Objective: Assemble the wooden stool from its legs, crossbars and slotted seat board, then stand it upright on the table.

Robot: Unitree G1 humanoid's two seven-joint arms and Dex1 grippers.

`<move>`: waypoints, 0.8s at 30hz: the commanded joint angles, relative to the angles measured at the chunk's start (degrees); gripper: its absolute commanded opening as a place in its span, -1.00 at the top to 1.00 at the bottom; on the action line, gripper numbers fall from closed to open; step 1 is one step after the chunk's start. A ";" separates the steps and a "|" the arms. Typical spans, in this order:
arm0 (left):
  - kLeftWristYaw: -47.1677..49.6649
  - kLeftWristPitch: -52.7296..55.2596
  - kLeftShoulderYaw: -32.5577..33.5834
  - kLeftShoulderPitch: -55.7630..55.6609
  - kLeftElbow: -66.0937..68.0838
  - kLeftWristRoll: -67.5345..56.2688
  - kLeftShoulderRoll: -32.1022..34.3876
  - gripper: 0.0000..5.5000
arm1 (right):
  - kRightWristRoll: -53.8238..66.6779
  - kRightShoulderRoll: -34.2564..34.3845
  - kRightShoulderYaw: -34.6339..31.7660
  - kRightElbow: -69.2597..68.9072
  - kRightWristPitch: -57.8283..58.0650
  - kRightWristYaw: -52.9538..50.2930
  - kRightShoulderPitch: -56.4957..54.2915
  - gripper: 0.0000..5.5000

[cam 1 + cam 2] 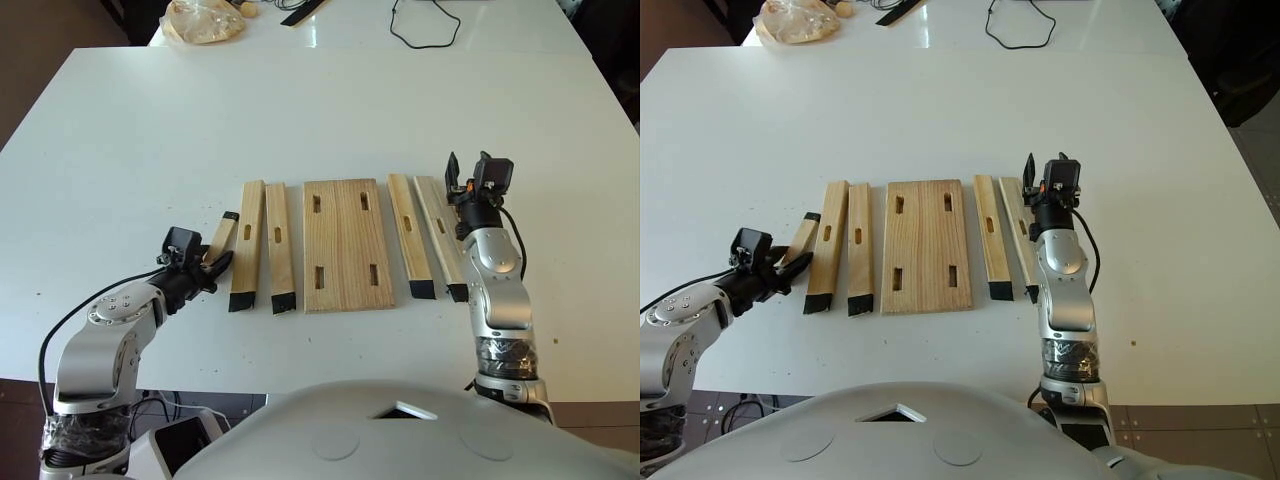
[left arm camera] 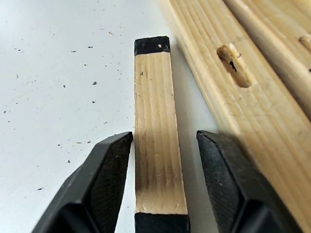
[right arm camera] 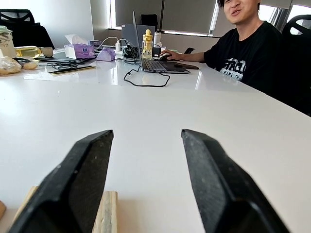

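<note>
So the left arm sits low with its elbow out, left gripper [image 1: 214, 264] aimed forward, fingers spread apart. The right arm stretches ahead (forearm tilted up a bit), right gripper [image 1: 462, 178] parted too.

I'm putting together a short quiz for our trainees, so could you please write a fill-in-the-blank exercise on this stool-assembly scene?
1. The slotted seat board has ___ slots.
2. On each side of it lie ___ long legs.
3. The left gripper is ___ around the short crossbar.
4. The right gripper holds ___.
Missing words: four; two; open; nothing.
</note>
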 commanded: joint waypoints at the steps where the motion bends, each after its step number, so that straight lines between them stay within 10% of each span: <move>1: -0.97 2.24 -1.09 2.12 2.06 0.34 1.01 0.44 | 0.05 0.34 0.00 -0.84 0.08 -0.42 0.23 0.04; 14: -1.57 -10.27 2.94 -5.83 4.24 0.79 0.91 0.52 | 3.13 -0.08 -1.45 -5.49 0.33 1.75 -1.15 0.04; 24: -6.57 -10.11 7.21 -27.49 -10.35 -26.14 -0.16 0.52 | 37.20 -12.64 -10.99 -13.10 14.23 24.46 -15.05 0.04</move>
